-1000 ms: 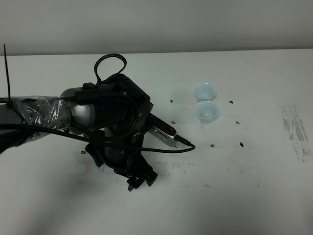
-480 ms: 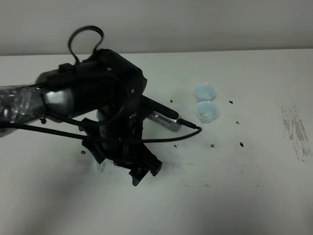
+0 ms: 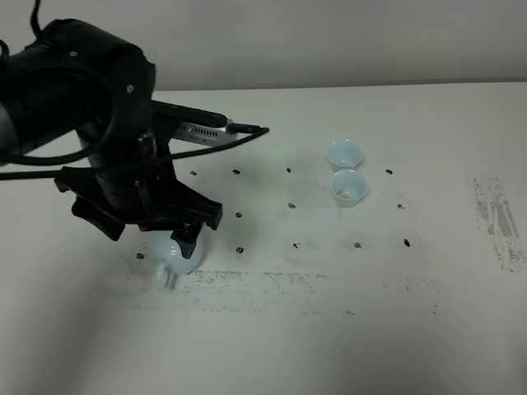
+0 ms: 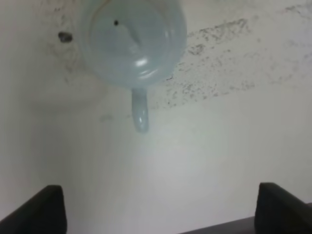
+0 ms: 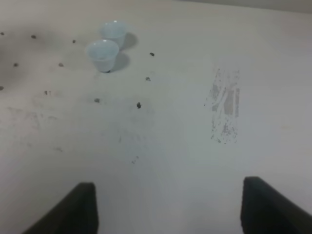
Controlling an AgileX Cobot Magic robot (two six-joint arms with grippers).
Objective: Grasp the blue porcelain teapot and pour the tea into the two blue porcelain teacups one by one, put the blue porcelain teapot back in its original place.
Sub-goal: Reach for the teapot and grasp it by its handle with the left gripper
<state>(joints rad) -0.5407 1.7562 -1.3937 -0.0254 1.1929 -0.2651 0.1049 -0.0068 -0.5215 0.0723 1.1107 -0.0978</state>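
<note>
Blue porcelain teapot (image 4: 132, 44): round, glossy pale-blue body on the white tabletop (image 3: 395, 304); the black arm hides its upper part in the high view; whether the narrow projection (image 4: 140, 109) is spout or handle cannot be told. Left pincer (image 4: 161, 212) spread, empty, above the teapot and not touching it. Nearer teacup (image 3: 347, 188) and farther teacup (image 3: 344, 153), flared, well apart from the teapot; contents indistinct. Right pincer (image 5: 170, 207) spread, empty, well apart from the teapot, over speckled, scuffed tabletop.
</note>
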